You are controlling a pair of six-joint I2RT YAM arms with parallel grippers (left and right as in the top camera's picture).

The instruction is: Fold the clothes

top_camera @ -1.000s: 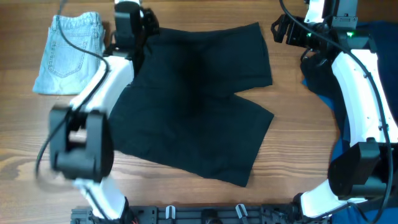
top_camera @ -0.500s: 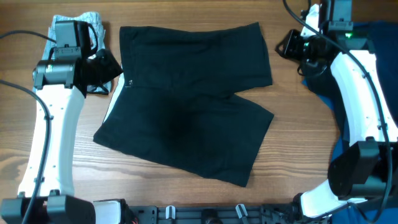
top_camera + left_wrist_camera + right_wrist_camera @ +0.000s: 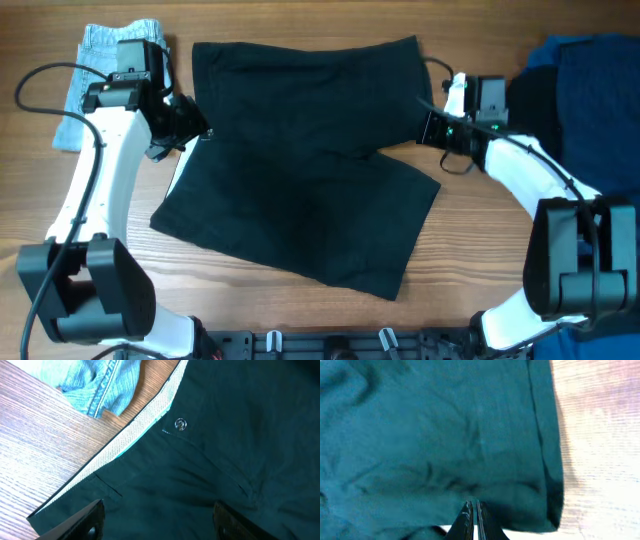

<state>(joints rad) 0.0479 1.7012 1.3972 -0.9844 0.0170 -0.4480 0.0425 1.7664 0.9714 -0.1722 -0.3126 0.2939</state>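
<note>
Wood-grain tabletop (image 3: 480, 250) throughout, evenly lit; at 6 o'clock a dark rail (image 3: 300, 345), possibly a mounting bar.

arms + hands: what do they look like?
Left arm and right arm: white tubular links, bulky black joints. Left hand: two broad black fingers. Right hand: slim dark fingers. Thin black cable loops off the left arm; green light on the right wrist.

The left tool (image 3: 188, 128) hangs over the black shorts (image 3: 310, 190), jaws apart, with only flat cloth between and ahead of them. Just behind it, the denim shorts (image 3: 98, 50) crowd the surface (image 3: 480, 250); bare wood lies at its outer side. The right tool (image 3: 430, 128), closed, sits at the shorts' leg hem. Bare wood runs behind it, up to the dark blue pile (image 3: 590, 90).
</note>
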